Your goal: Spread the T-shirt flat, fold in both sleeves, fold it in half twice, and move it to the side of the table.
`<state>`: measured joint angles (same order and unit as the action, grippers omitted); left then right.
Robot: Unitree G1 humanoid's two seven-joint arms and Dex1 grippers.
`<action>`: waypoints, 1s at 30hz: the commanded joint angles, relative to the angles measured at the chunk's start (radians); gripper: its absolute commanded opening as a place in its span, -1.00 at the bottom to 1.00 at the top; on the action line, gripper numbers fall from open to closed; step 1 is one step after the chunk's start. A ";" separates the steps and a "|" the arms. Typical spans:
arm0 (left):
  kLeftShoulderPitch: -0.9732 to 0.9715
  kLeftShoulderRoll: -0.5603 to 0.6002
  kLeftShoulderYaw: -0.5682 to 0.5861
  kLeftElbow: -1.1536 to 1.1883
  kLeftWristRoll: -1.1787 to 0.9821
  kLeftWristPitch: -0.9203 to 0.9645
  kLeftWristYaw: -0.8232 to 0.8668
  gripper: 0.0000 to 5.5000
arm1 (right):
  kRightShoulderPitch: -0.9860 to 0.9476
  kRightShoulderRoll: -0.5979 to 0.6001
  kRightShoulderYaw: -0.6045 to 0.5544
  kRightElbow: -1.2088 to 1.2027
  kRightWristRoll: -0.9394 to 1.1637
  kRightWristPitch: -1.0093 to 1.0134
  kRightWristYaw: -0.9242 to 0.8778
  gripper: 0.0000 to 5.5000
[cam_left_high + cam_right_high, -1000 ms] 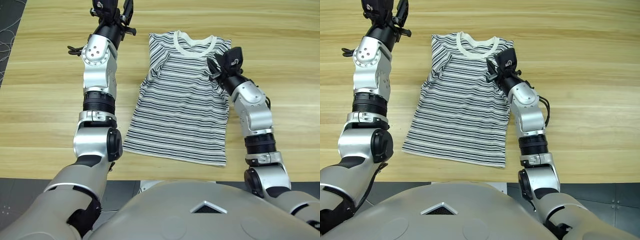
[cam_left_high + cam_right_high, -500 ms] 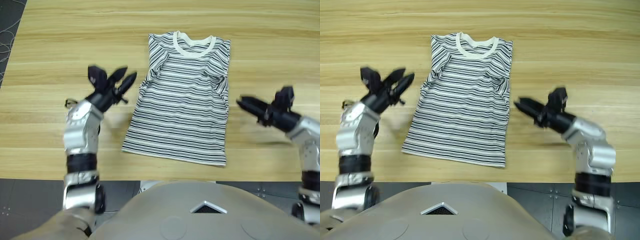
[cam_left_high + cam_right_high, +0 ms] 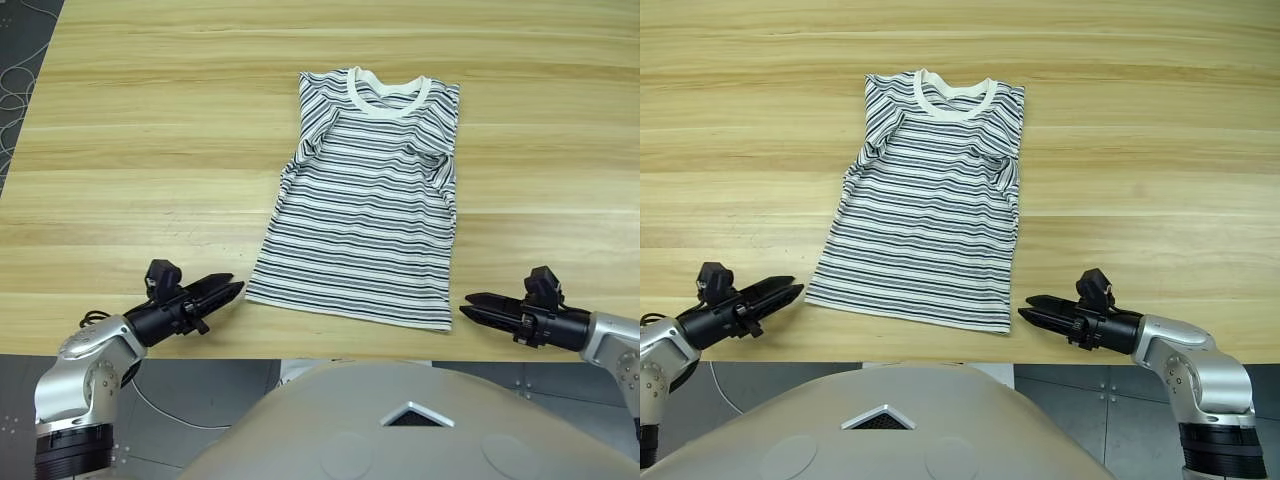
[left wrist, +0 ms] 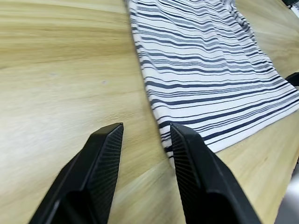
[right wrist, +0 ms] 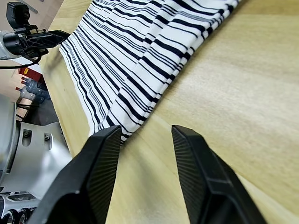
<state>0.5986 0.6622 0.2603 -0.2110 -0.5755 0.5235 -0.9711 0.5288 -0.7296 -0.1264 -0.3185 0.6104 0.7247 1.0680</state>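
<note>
The left tool [image 3: 238,288] hangs low over the near edge of the wooden table [image 3: 140,170], at about 7 o'clock from the striped T-shirt [image 3: 365,200]. Its two black fingers [image 4: 105,158] are parted and empty, with the tips just beside the hem's left corner. The T-shirt lies flat mid-table (cream collar at 12 o'clock, hem at 6), both sleeves folded in over the body. At 5 o'clock from it, the right tool [image 3: 465,299] sits just beside the hem's right corner, its fingers [image 5: 196,163] spread apart and holding nothing.
</note>
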 commanded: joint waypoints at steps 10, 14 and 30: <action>-0.047 0.020 -0.065 -0.021 0.041 0.097 0.075 -0.31 | 0.054 -0.022 0.029 -0.157 0.082 0.207 -0.113 -0.21; -0.039 0.006 -0.088 -0.028 0.042 0.093 0.083 -0.31 | -0.001 0.059 0.034 -0.159 0.123 0.309 -0.251 -0.21; -0.023 0.005 -0.144 -0.014 0.042 0.075 0.078 -0.66 | -0.015 0.091 0.093 -0.228 0.182 0.366 -0.385 -0.20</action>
<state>0.5419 0.6637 0.1406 -0.2541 -0.5657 0.5701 -0.9131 0.5037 -0.6249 -0.0511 -0.5476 0.8096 1.0771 0.7124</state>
